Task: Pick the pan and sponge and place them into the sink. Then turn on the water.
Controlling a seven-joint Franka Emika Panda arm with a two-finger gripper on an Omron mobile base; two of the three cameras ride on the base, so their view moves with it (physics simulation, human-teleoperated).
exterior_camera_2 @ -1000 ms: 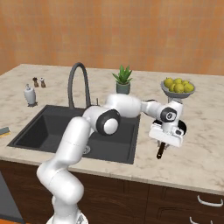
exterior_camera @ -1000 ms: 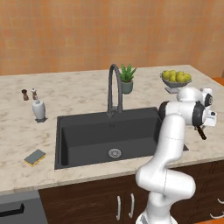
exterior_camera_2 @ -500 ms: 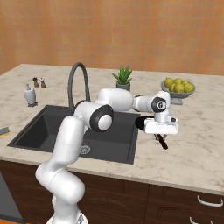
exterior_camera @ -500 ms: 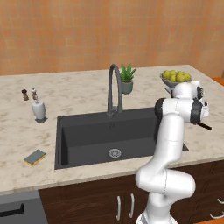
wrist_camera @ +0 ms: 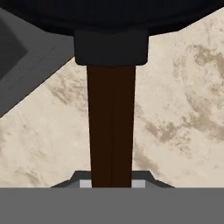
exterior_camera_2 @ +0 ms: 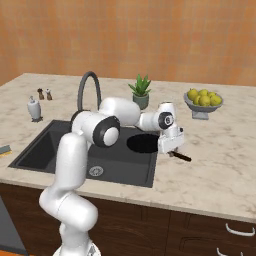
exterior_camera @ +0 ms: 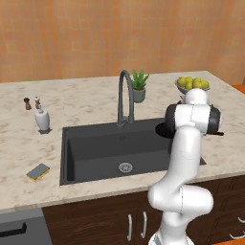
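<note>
- The sponge [exterior_camera: 38, 172] lies flat on the bench [exterior_camera: 86, 100], just beside the left rim of the sink [exterior_camera: 95, 148]. It is untouched and is my second pick.
- The sink basin is bare down to its round drain [exterior_camera: 125, 167]. The faucet [exterior_camera: 125, 98] arches over the back rim, and no stream runs from it.
- The pan [exterior_camera_2: 143, 143] hangs over the sink's right edge, its bowl partly above the basin and its long handle [wrist_camera: 110, 127] reaching back over the marble.
- My pincer [exterior_camera_2: 170, 143] is clenched on that handle. In the hand view the handle runs straight up from between the tips to the pan's dark bowl.
- I judge the step in hand to be carrying the pan into the basin. To do it well I would keep the bowl level, move it further left until it is clear of the rim, and lower it near the drain. Letting go only once it rests on the bottom would avoid a tip or a clatter.
- Far right, the bowl of lemons [exterior_camera_2: 202, 99] sits well apart.
</note>
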